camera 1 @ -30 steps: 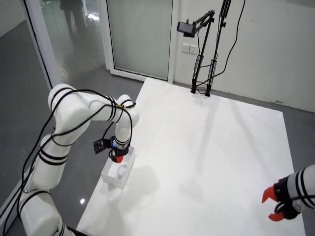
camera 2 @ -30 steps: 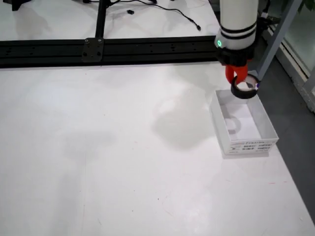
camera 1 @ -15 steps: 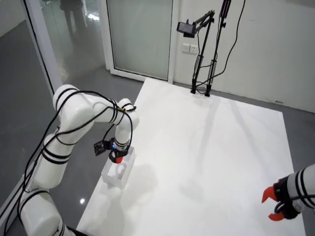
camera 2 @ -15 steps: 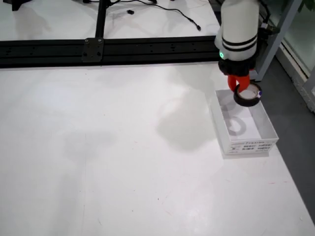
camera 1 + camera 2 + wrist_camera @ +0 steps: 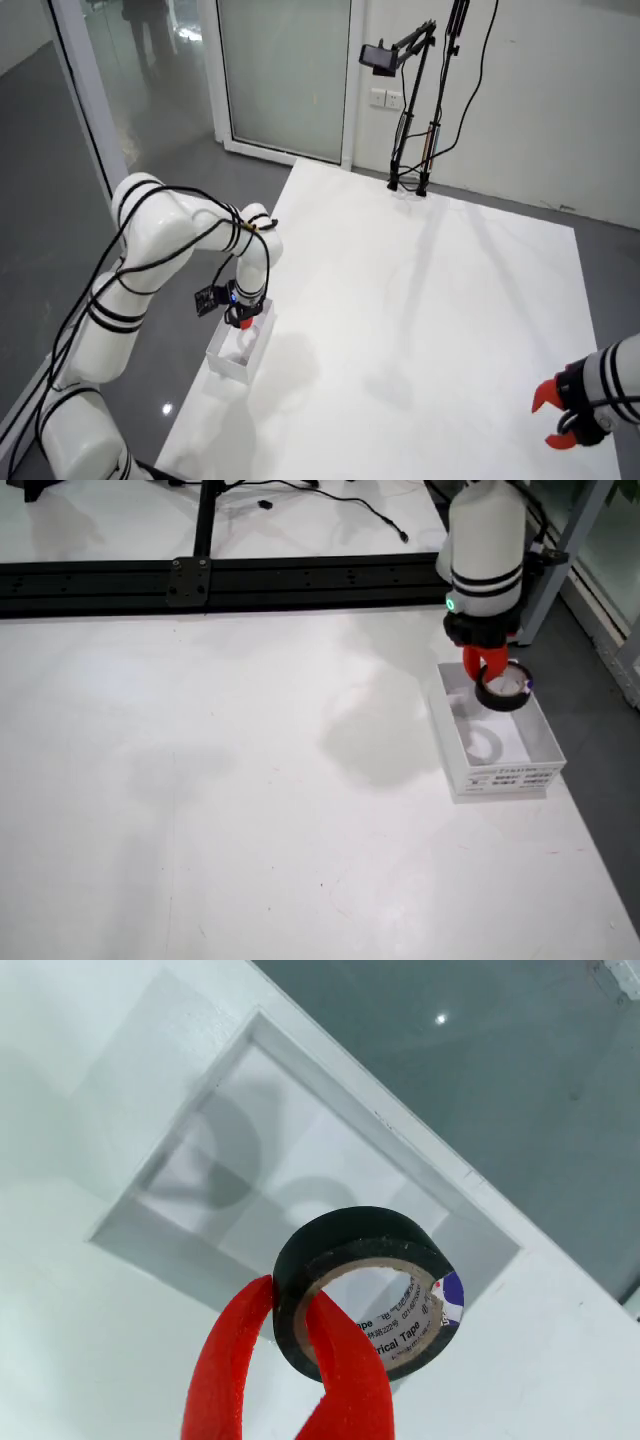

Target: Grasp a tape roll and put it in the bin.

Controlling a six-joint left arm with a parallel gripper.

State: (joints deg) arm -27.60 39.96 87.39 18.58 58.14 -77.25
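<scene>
In the view that rides on the gripper, a black tape roll (image 5: 350, 1228) with a brown core and a printed label hangs over the open white bin (image 5: 338, 1088). My gripper (image 5: 292, 1305) is shut on the roll's wall, one red finger outside and one inside the core. The bin's floor shows only shadows. From the side view, the gripper (image 5: 486, 667) holds the tape roll (image 5: 503, 691) just above the far end of the bin (image 5: 500, 777). The overhead view shows the gripper (image 5: 238, 319) above the bin (image 5: 232, 363) near the table's left edge; the roll is too small to make out there.
The bin stands close to the table edge, with dark floor beyond (image 5: 520, 1080). A second arm's red gripper (image 5: 556, 415) rests still at the lower right of the overhead view. A black rail (image 5: 200, 580) and camera stand (image 5: 410, 120) border the far side.
</scene>
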